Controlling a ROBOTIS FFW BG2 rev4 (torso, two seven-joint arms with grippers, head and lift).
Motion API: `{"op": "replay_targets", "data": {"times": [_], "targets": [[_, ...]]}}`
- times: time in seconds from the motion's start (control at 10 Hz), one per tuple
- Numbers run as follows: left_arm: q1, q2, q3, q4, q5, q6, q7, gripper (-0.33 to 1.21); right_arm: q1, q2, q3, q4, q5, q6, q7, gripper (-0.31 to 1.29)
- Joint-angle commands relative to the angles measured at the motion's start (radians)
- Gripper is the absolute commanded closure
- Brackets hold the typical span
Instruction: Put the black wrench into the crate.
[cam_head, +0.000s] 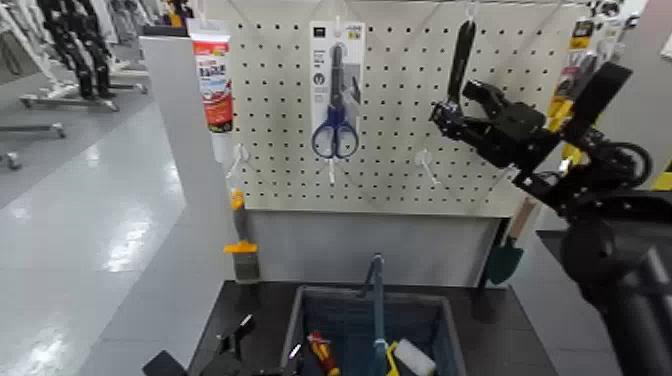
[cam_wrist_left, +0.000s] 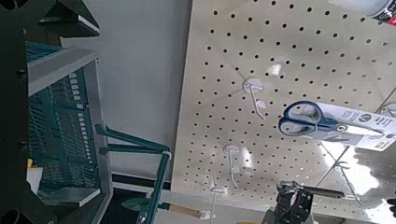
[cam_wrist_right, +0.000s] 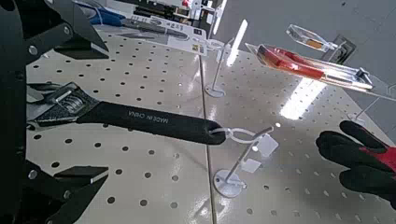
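In the right wrist view, the right tool (cam_wrist_right: 82, 108) closes its jaws around the head of the wrench (cam_wrist_right: 149, 121), hung by its handle from a hook (cam_wrist_right: 229, 177), presumably to steady it for unhooking.

Behind your work stands a cream pegboard (cam_head: 390, 110) with rows of small holes; to its left, you have a glossy grey floor (cam_head: 75, 220) with bright reflections, and white-framed equipment (cam_head: 70, 70) farther back.

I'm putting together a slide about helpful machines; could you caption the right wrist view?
The right gripper reaches around the jaw head of a black wrench hanging on a pegboard.
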Motion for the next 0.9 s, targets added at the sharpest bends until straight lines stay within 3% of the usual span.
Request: {"op": "replay_targets", "data": {"times": [0.1,0.9], "targets": [[0.000,0.000,0.000,0.000,0.000,0.000,0.000,0.10,0.004,-0.001,0.005,-0.029,0.020,0.007,-0.009,1.11],[-0.002,-0.002,-0.002,0.000,-0.002,0.002,-0.002,0.11,0.003,-0.003,-0.001,-0.036,0.018,0.011,-0.008,1.11]]}}
